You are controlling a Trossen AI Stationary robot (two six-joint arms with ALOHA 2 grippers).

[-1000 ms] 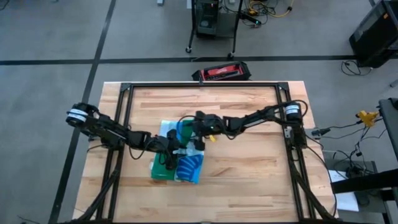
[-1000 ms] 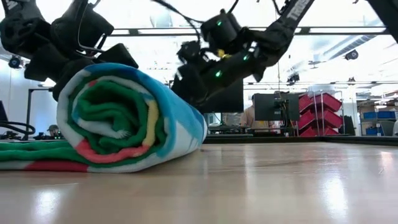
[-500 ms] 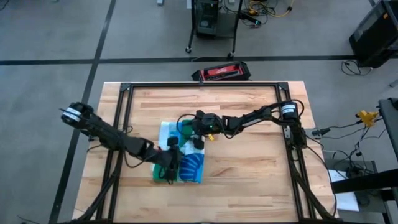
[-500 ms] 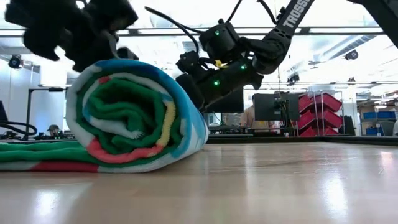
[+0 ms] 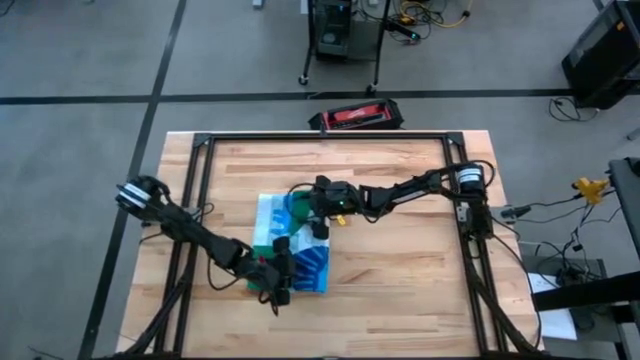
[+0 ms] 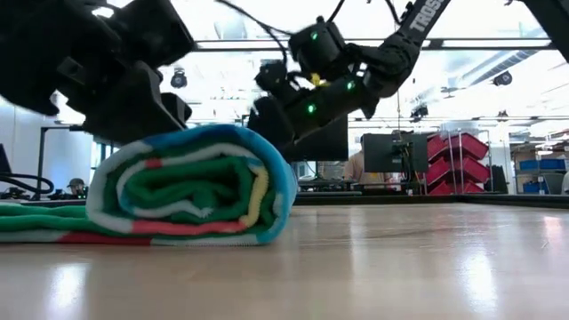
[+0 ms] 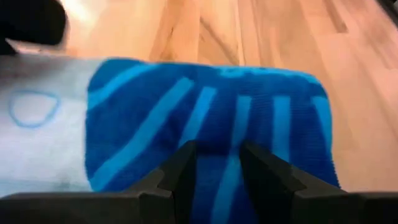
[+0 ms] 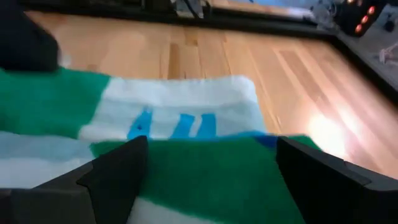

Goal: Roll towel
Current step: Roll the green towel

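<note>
Towel rolled at frame centre
The left claw (image 5: 279, 282) narrowly pinches the towel (image 5: 300, 262)'s lower edge; the right claw (image 5: 318, 226) gapes wide above it.

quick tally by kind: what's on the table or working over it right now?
Towel, part rolled: 1
Grippers: 2 — left gripper at the near end of the roll, right gripper open over the far end
Total: 3
</note>
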